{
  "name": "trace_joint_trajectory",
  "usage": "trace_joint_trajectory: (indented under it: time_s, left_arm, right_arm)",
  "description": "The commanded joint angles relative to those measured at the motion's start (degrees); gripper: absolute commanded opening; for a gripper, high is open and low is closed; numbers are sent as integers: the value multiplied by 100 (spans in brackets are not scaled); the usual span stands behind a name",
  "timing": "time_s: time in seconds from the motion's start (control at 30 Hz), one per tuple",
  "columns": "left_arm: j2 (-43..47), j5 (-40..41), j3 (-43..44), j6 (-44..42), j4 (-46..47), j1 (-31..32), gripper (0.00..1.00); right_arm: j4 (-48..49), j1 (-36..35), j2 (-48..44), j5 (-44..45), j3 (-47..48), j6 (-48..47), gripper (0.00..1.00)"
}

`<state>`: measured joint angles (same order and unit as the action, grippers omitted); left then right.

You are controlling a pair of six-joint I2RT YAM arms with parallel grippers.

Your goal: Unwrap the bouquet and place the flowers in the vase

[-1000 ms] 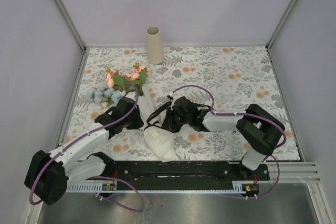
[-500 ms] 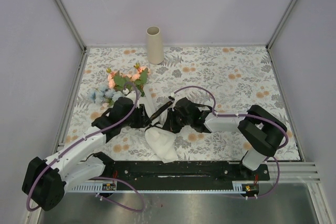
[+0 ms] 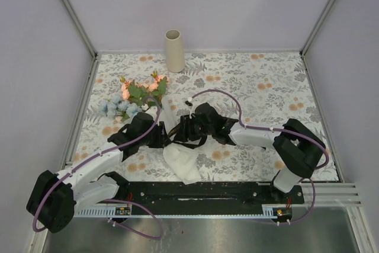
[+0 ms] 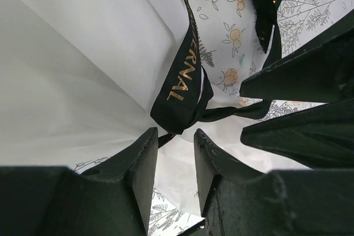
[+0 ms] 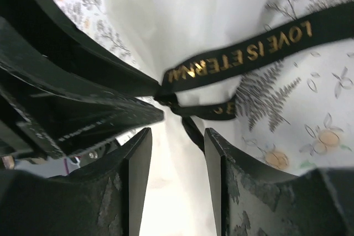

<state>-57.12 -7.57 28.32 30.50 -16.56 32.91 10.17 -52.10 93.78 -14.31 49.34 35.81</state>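
Vase (image 3: 174, 51) back-centre on tabletop (image 3: 266, 87); flowers (image 3: 139, 90) front-left of it. Paper wrap (image 3: 182, 161) nr front edge, ribbon (image 4: 182, 81) btwn left fingers (image 4: 141, 164) & right fingers (image 5: 135, 175).

A floral-print table (image 3: 284, 87), patterned with grey leaves and orange blossoms, is carrying everything. The cream cylindrical vase (image 3: 174, 51) is standing upright at the far edge, left of centre. The bouquet (image 3: 148, 102) is lying on its side well in front of the vase, toward the left. Its peach-pink roses (image 3: 155, 81) and pale-blue cluster (image 3: 118, 108) are pointing to the far left, while the white paper wrapping (image 3: 183, 161) is trailing toward the near edge. A black ribbon (image 5: 249, 53) with gold lettering is sitting knotted at the paper, its tails lying loosely across the wrapping and the printed surface.
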Motion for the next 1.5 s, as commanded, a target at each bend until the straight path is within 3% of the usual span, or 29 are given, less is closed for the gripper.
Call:
trace_joint_trajectory:
  time_s: [0.0, 0.27, 0.4, 0.87, 0.97, 1.17, 1.47]
  left_arm:
    - [61, -25, -19, 140, 285, 23, 36]
    - [70, -51, 253, 97, -181, 23, 36]
    - [43, 1, 271, 52, -348, 32, 36]
    - [-782, 318, 473, -106, -137, 357, 36]
    - [-836, 362, 526, -115, -146, 418, 28]
    - [-809, 494, 640, -35, -348, 436, 1]
    - [-414, 1416, 1044, 228, -1095, 445, 0]
  right_arm:
    - [116, -37, 228, -336, 409, -66, 52]
    - [169, -37, 536, -389, 243, -145, 49]
    - [257, -37, 536, -266, 50, -153, 41]
    - [433, -46, 554, -187, -126, -180, 31]
    - [441, -37, 528, -160, -153, -171, 30]
    - [442, -37, 440, 120, -249, -110, 28]
    - [468, -20, 369, 375, -346, -13, 27]
